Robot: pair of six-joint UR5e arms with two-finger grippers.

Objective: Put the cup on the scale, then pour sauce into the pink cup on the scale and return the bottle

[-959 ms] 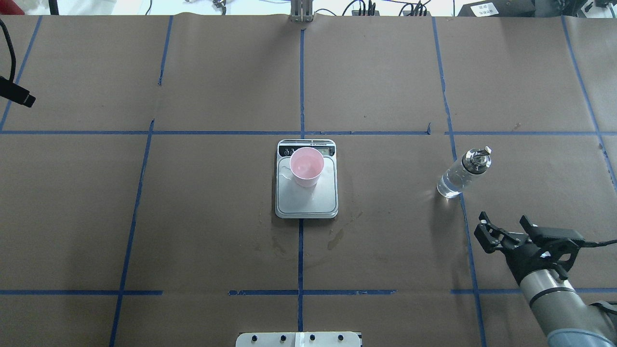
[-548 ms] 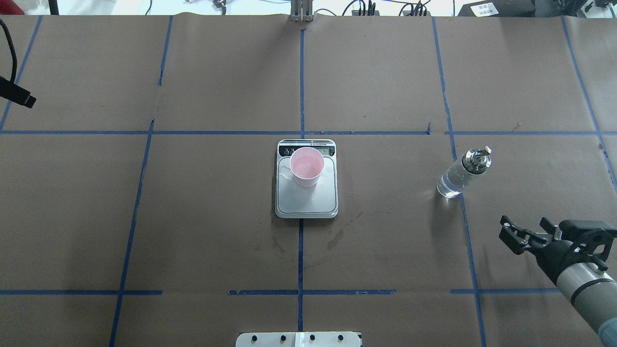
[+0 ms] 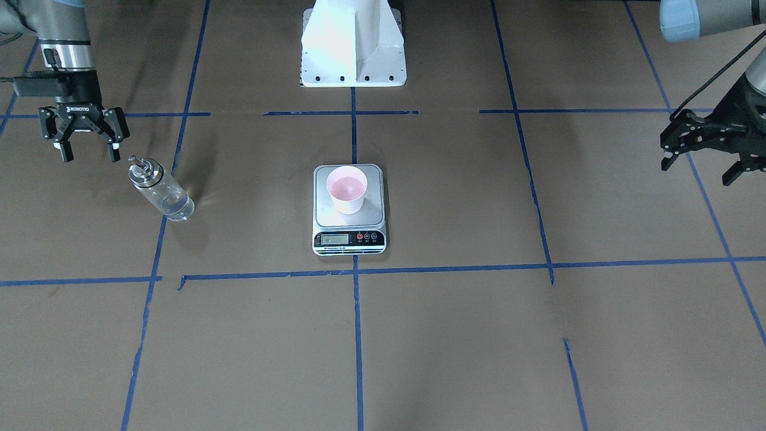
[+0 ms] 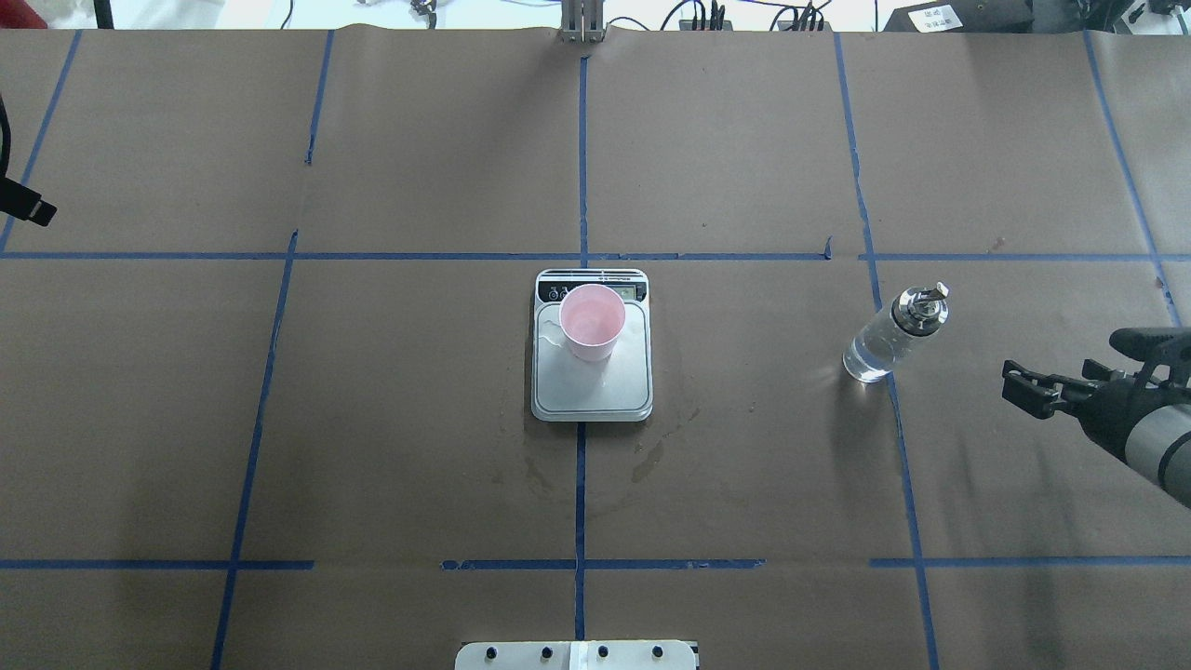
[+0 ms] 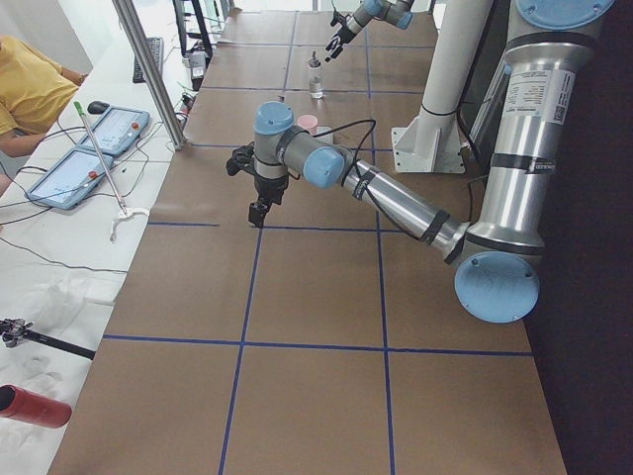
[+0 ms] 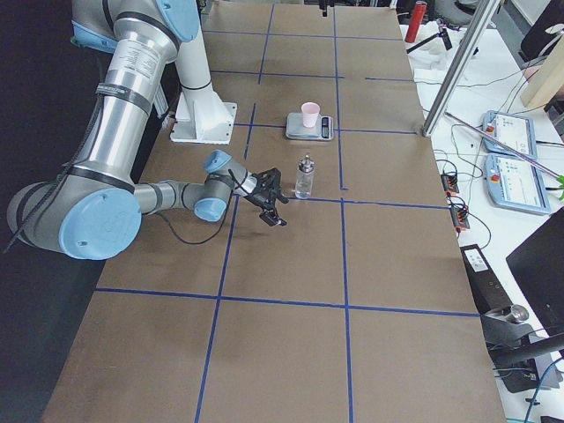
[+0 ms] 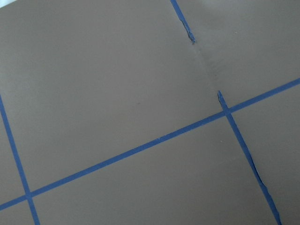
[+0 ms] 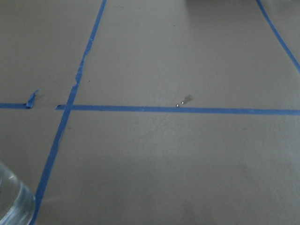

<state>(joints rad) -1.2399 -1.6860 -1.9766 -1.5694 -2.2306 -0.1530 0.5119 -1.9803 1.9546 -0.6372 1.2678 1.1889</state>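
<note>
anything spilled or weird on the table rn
Yes. Dark, wet-looking stains mark the brown paper table cover just on the robot's side of the small square steel kitchen scale. A faint liquid-like outline also shows on its plate beside the pale pink paper cup. Otherwise nothing stands out.

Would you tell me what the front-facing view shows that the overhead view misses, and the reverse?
Front-facing only: the left gripper whole, open and empty. Overhead only: damp stains on the paper beside the scale. Both: the cup standing on the scale, the bottle upright, and the right gripper empty near it.
</note>
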